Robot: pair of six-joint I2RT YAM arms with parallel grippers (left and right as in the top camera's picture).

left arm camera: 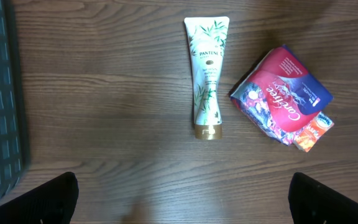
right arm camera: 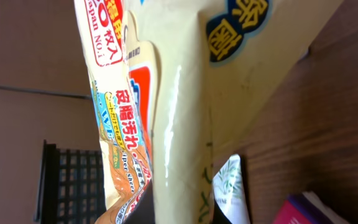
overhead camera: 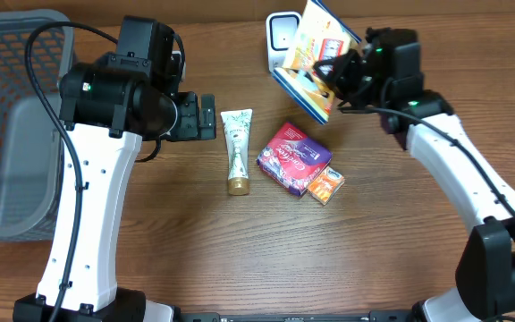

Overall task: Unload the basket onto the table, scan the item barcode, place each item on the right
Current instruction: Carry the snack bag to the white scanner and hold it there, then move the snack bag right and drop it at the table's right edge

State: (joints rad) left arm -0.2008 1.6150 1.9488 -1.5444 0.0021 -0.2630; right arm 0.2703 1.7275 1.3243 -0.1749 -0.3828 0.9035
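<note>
The item, a yellow and orange printed packet (overhead camera: 311, 63), hangs in the air with my right gripper (overhead camera: 333, 76) shut on its middle. It is tilted, clear of the white scanner (overhead camera: 282, 36) at the back of the table. In the right wrist view the packet (right arm camera: 173, 93) fills the frame and runs down between the dark fingers (right arm camera: 143, 210). No barcode shows in any view. My left gripper (overhead camera: 206, 116) hovers open over bare wood, just left of a white tube (overhead camera: 236, 150), its fingertips (left arm camera: 48, 199) wide apart.
On the table lie the white tube (left arm camera: 206, 74), a pink and purple pack (overhead camera: 291, 156) and a small orange box (overhead camera: 326, 184) touching it. A grey wire basket (overhead camera: 7, 134) stands at the far left edge.
</note>
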